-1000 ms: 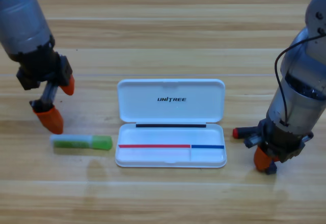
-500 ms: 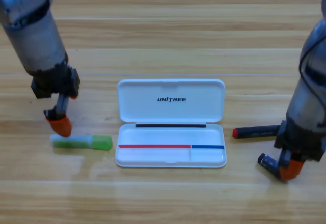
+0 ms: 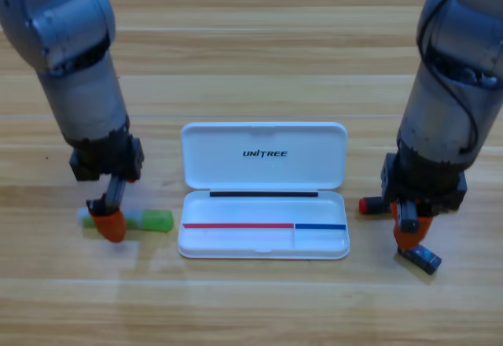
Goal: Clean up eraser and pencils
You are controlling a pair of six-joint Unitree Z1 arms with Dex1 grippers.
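The green pencil [image 3: 151, 220] lies flat on the table left of the white case. My left gripper [image 3: 110, 222] points straight down onto its left half and covers part of it. The black pencil shows only as a red end [image 3: 366, 204] right of the case; my right gripper [image 3: 409, 232] stands over the rest and hides it. The eraser [image 3: 420, 258], a small dark block, lies on the table just below and to the right of the right gripper, apart from the case.
The white case [image 3: 263, 250] lies open at the table's middle, its lid [image 3: 263, 153] folded back with the UNITREE print facing up. Both grey arms come down steeply beside it, one on each side.
The left gripper has moved right and down onto the green pencil. The right gripper has shifted left and up from the eraser to above the black pencil; the eraser now lies uncovered.
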